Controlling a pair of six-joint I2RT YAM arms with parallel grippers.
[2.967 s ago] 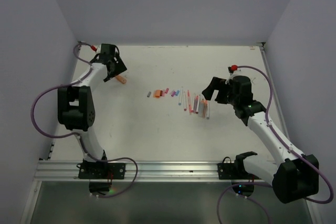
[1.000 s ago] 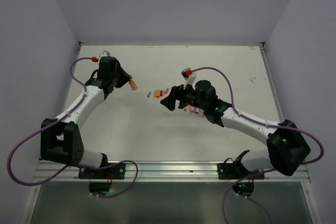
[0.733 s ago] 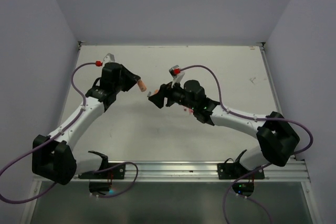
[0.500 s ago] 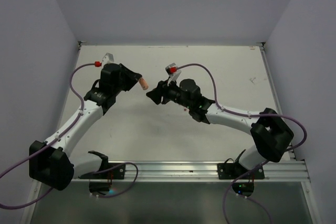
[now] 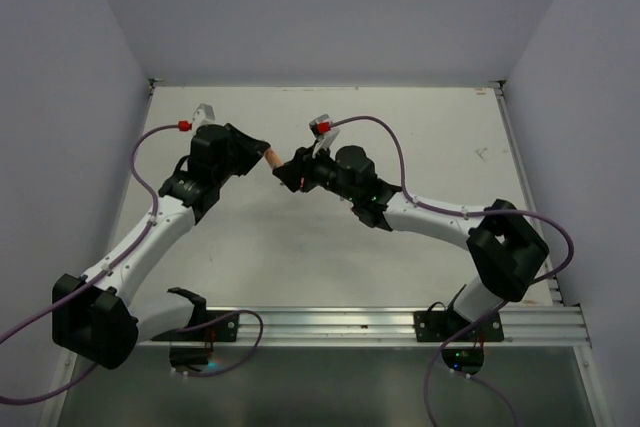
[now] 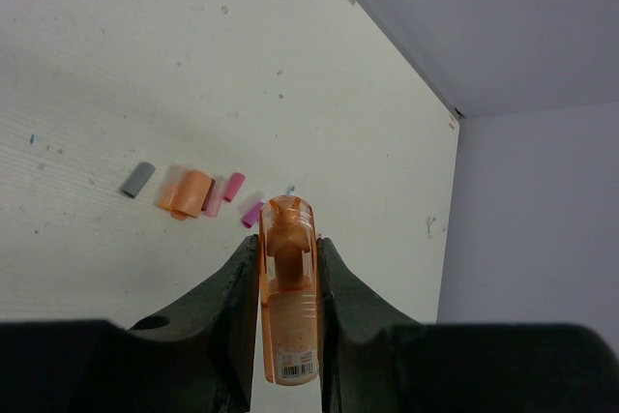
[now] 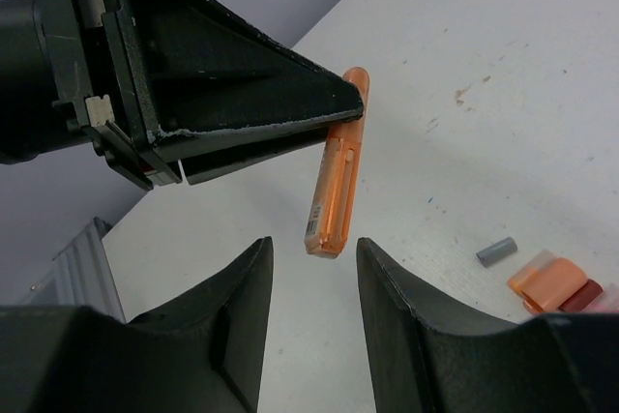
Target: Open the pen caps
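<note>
The left pincer point(image 6: 287, 250) clamps a thick orange marker point(image 6: 287, 311) of smooth translucent plastic, held above the worktop, with a small printed label and a rounded tip. The right pincer point(image 7: 311, 250) stands parted, facing it closely; whether they touch is unclear. Beyond lie a grey cap point(image 6: 137, 179), a stubby orange cap point(image 6: 191, 192) and pink caps point(image 6: 224, 191) on the scuffed white worktop point(image 6: 145, 65), under pale lilac walls point(image 6: 542, 26).

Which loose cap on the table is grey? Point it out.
The grey cap at the row's left end in the left wrist view, beside the thicker orange cap; the other caps are pink or magenta.
</note>
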